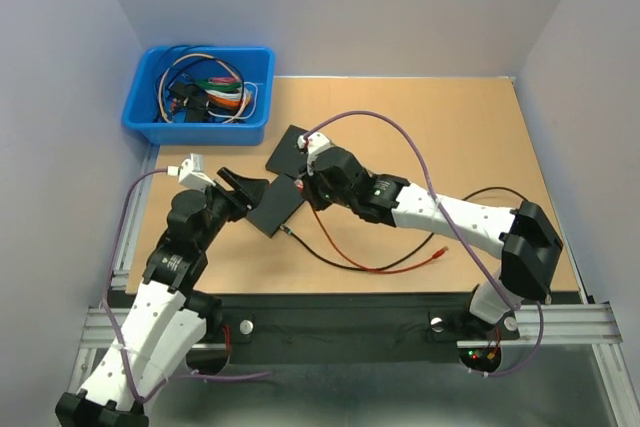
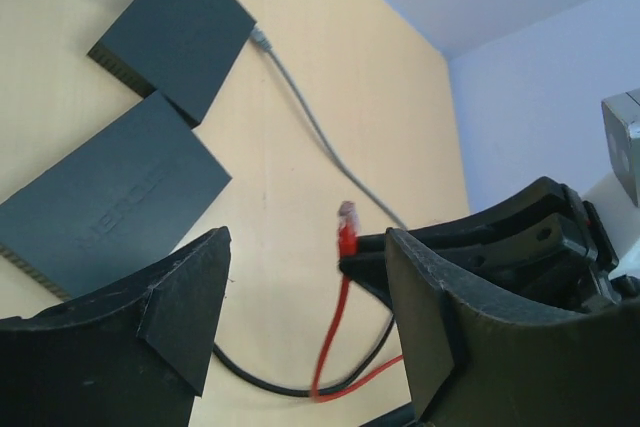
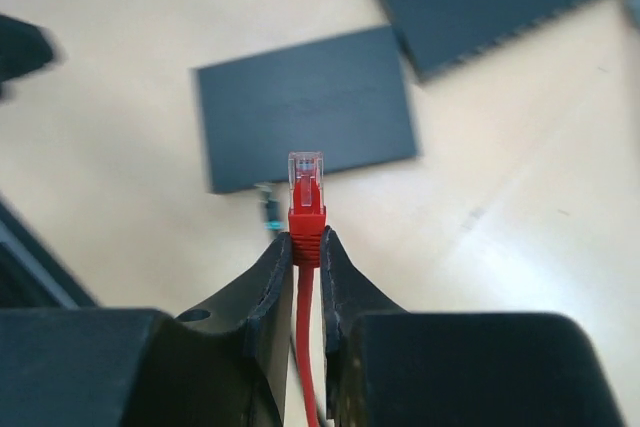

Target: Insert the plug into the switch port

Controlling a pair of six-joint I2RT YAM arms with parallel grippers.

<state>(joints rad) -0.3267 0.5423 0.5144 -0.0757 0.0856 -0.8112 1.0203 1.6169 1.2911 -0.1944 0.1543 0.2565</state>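
The plug stood pinched between the right gripper fingers, which clamped its red boot from both sides so that the clear tip stuck out past the fingertips. It pointed at the nearer switch, a flat dark box on the table, but was apart from it and held up off the tabletop. In the left wrist view the plug showed off to one side of that switch, upright in the dark fingers of the other arm. Its red cable hung down from the grip and ran in a loose curve across the table towards the right. A black cable lay curled next to it.

The right arm reached far to the left from its base, stretched well above the table, with its gripper just beside the nearer switch. The farther switch lay close behind, corner to corner with the first.

The left arm rose from its base and bent forward, its gripper coming at the nearer switch from the opposite side. Its jaws stood wide apart with nothing between them, and through that gap the plug could be seen.

A blue bin of mixed cables sat at the far left corner.
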